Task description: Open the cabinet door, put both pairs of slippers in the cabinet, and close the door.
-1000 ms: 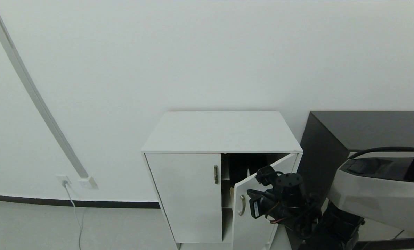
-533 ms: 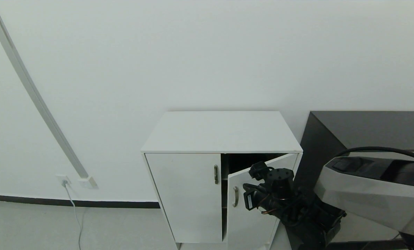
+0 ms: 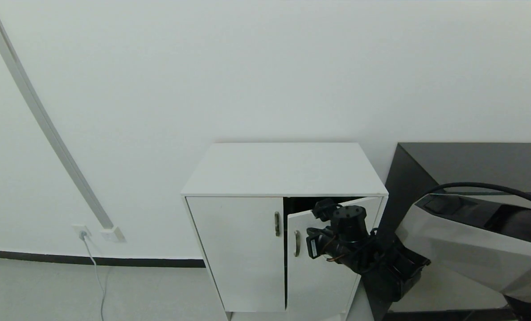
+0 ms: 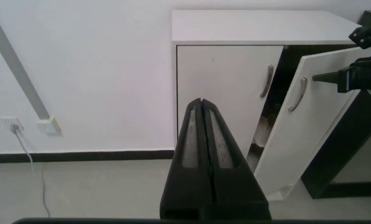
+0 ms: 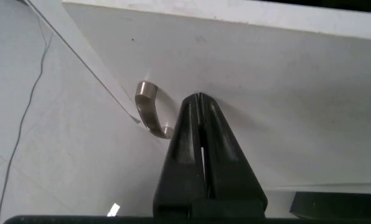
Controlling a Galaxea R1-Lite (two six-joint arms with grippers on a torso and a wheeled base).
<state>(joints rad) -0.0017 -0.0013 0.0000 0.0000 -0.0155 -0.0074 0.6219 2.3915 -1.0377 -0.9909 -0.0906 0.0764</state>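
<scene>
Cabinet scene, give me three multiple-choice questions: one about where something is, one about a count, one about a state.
1. Where on the cabinet is the right gripper?
A) on its top
B) inside it
C) at the outer face of the right door

2. How many door handles show?
A) two
B) one
C) four

3. The right door is:
A) fully shut
B) partly open
C) off its hinges

Answers:
1 C: the right wrist view shows its tips at the panel beside the handle.
2 A: one on each door.
3 B: the left wrist view shows it swung out, with a dark gap behind.
</scene>
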